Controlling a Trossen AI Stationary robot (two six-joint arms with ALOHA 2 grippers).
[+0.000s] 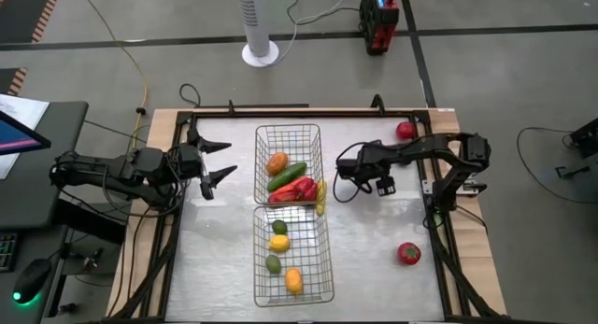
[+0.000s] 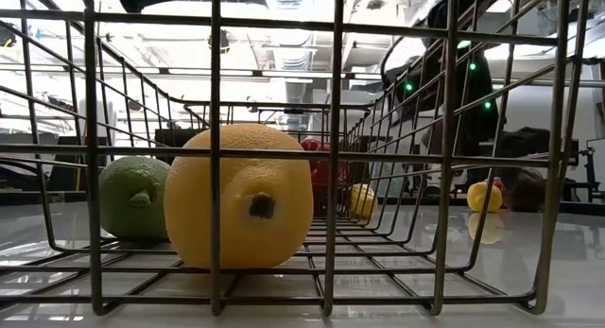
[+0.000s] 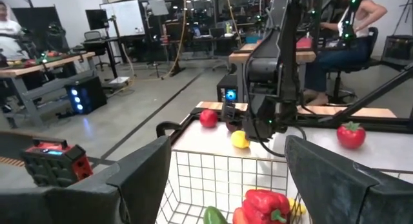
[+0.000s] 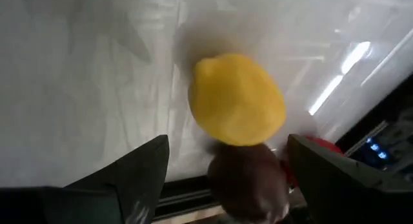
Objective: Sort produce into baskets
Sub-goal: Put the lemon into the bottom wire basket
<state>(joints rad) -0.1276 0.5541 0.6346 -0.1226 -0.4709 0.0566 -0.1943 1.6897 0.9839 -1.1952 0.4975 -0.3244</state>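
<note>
Two wire baskets stand end to end at mid-table. The far basket (image 1: 288,130) holds an orange, a green cucumber (image 1: 287,176), red peppers (image 1: 297,189) and a banana. The near basket (image 1: 320,259) holds a lemon, a lime (image 2: 132,196) and an orange-yellow fruit (image 2: 241,196). My right gripper (image 1: 378,182) is open above a yellow lemon (image 4: 237,98) and a dark-red apple (image 4: 248,179) on the table; it hides them in the high view. My left gripper (image 1: 220,162) is open and empty, left of the far basket.
A red apple (image 1: 405,130) lies at the far right of the table, and a red tomato at the near right. A raised black frame (image 1: 439,212) edges the table. Bare white table lies on both sides of the baskets.
</note>
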